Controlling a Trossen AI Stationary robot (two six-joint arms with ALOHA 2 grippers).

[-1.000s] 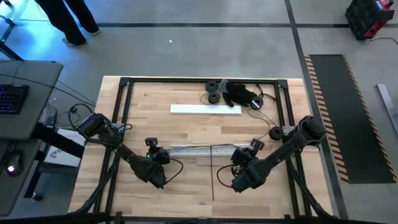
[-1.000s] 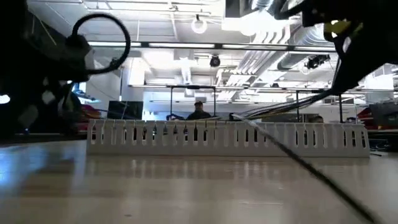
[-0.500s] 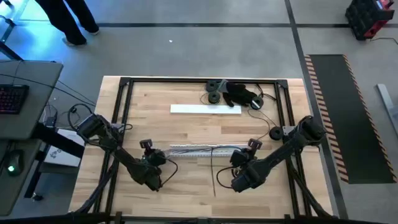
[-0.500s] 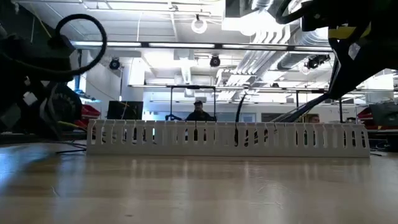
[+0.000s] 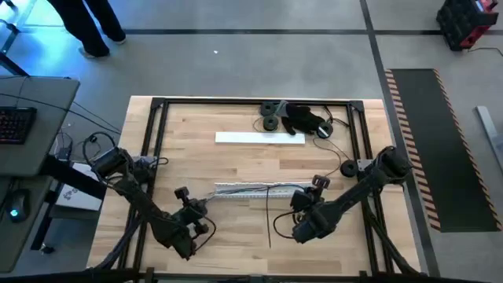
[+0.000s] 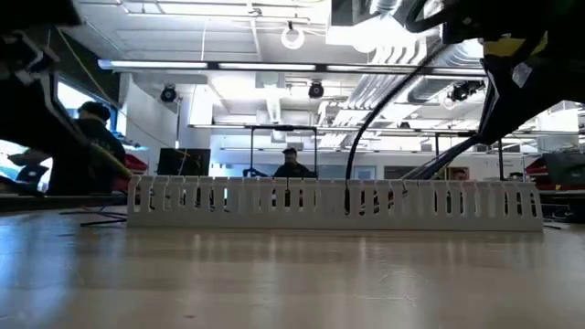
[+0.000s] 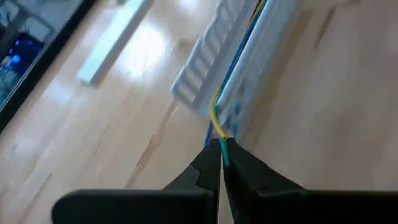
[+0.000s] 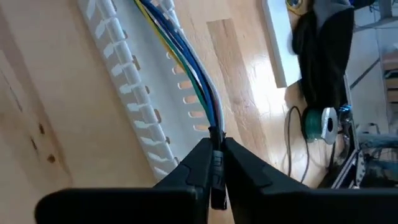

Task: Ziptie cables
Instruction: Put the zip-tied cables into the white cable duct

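Stood on a grey floor (image 5: 236,63), the wooden table (image 5: 236,161) with a black frame (image 5: 157,141) around its edge. Beyond it, in the low view, opened a bright hall with ceiling lamps (image 6: 292,37) and a person (image 6: 290,163) far off. At the floor's far left showed a person's legs (image 5: 86,27); at the left, a desk with a keyboard (image 5: 16,126); at the right, a striped dark mat (image 5: 432,141).

Lay across the table's middle a white slotted tray (image 5: 251,190), and farther back a white flat strip (image 5: 259,138). Piled at the far edge: dark rolls and a black clump (image 5: 302,118).

Ran along inside the tray the cables (image 8: 186,59), blue, yellow, green and white in the wrist views.

Reached in from the left, the left gripper (image 7: 219,158), near the tray's left end, fingers clenched on the cables' end. Reached in from the right, the right gripper (image 8: 216,158), near the tray's right part, fingers pinched on the cable bundle where a dark band circled it.

Stuck out from the cables toward the near edge a thin dark zip tie.
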